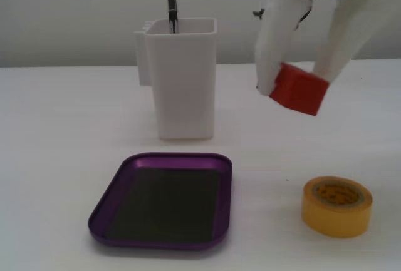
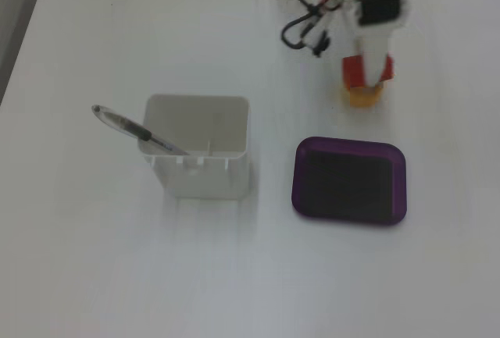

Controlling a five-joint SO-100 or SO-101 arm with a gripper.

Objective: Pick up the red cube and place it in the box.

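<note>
My white gripper is shut on the red cube and holds it tilted in the air, well above the table, right of the white container. From above, the gripper and the red cube hang over the yellow tape roll. The box, a shallow purple tray with a dark flat inside, lies on the table to the lower left of the cube; in the other fixed view the box sits below the gripper.
A tall white container with a pen stands behind the tray; it appears as the white container left of the tray from above. A yellow tape roll lies front right, and the same yellow tape roll is half covered by the gripper.
</note>
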